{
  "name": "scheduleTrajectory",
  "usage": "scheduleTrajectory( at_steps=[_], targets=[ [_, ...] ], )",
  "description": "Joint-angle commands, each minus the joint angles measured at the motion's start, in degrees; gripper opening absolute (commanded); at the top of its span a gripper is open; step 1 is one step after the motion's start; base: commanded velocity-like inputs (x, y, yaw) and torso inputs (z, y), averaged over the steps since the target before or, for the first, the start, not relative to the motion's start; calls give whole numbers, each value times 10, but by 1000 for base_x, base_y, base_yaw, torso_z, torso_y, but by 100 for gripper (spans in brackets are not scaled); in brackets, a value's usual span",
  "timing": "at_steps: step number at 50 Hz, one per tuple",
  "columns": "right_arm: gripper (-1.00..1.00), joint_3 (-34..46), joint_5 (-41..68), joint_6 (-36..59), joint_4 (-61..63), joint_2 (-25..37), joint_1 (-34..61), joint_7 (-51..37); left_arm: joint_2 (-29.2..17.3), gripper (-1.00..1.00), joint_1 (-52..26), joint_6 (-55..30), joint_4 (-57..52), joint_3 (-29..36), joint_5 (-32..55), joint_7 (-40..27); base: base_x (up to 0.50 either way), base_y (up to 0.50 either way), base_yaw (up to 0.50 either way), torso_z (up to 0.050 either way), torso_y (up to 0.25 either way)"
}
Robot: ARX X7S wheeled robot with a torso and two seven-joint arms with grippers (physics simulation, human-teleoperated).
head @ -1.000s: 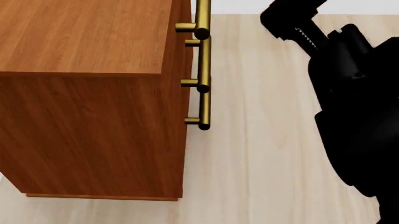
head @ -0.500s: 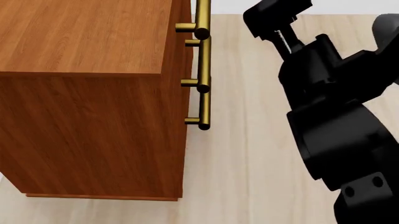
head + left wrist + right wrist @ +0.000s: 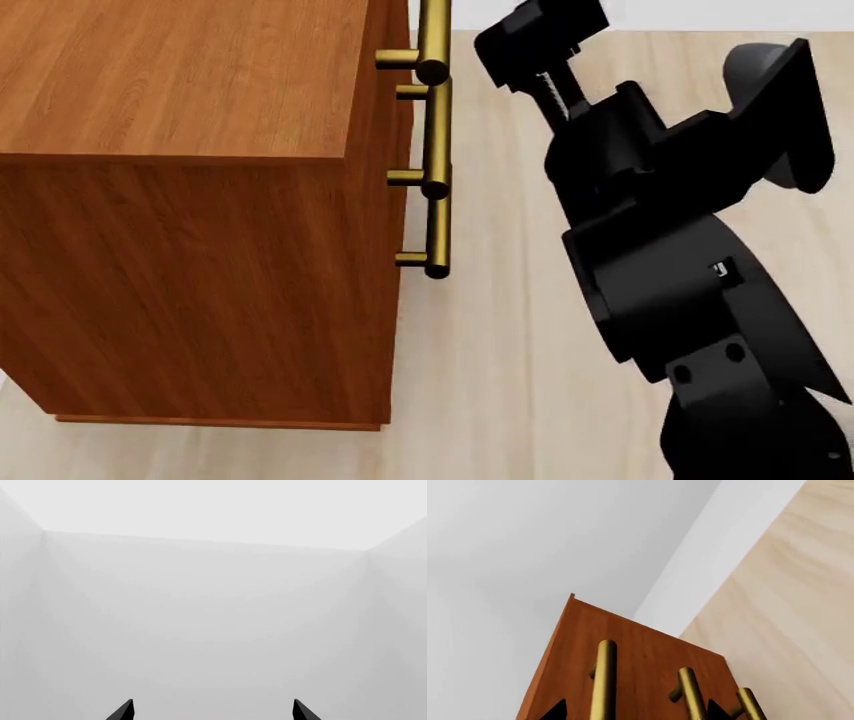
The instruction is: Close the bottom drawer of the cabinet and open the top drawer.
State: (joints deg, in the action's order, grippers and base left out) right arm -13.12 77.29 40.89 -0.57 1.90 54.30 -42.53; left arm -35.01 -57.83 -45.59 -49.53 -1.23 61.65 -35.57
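Note:
The cabinet (image 3: 187,80) fills the left of the head view, its three brass handles stacked along its right edge. The top drawer's handle (image 3: 434,40) is uppermost and the bottom drawer's handle (image 3: 438,235) lowest. All three fronts look about level with each other. My right gripper (image 3: 541,35) hangs just right of the top handle, apart from it. In the right wrist view my right gripper (image 3: 635,712) is open, facing the top drawer's handle (image 3: 604,680) and the middle one (image 3: 690,692); the bottom drawer's handle (image 3: 747,705) lies just outside it. My left gripper (image 3: 212,712) is open on nothing.
Pale wood floor (image 3: 507,330) lies right of the cabinet, partly covered by my black right arm (image 3: 667,290). A white wall (image 3: 727,535) rises behind the cabinet. The left wrist view holds only bare grey walls (image 3: 213,605).
My right arm has swung left toward the cabinet's handles, and more of it has come into the head view. The cabinet and its drawers have not moved.

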Motion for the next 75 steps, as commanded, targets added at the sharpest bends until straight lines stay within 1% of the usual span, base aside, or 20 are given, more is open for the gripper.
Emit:
scheduleTrajectory(
  at_steps=[1, 46, 66, 75],
  targets=[
    [100, 29, 5, -23, -29, 4, 2, 19, -5, 100, 4, 3, 0, -1, -1, 1, 0, 0, 0, 0, 0],
    [100, 128, 23, -66, -148, 4, 44, 108, -19, 100, 14, 14, 4, 2, -8, 5, 0, 0, 0, 0, 0],
    [100, 160, 37, -80, -171, 8, 50, 126, -20, 100, 3, 13, 7, 9, -6, 0, 0, 0, 0, 0, 0],
    [100, 174, 43, -85, -173, 8, 41, 133, -19, 100, 10, 17, 7, 12, -10, 3, 1, 1, 2, 0, 0]
  ],
)
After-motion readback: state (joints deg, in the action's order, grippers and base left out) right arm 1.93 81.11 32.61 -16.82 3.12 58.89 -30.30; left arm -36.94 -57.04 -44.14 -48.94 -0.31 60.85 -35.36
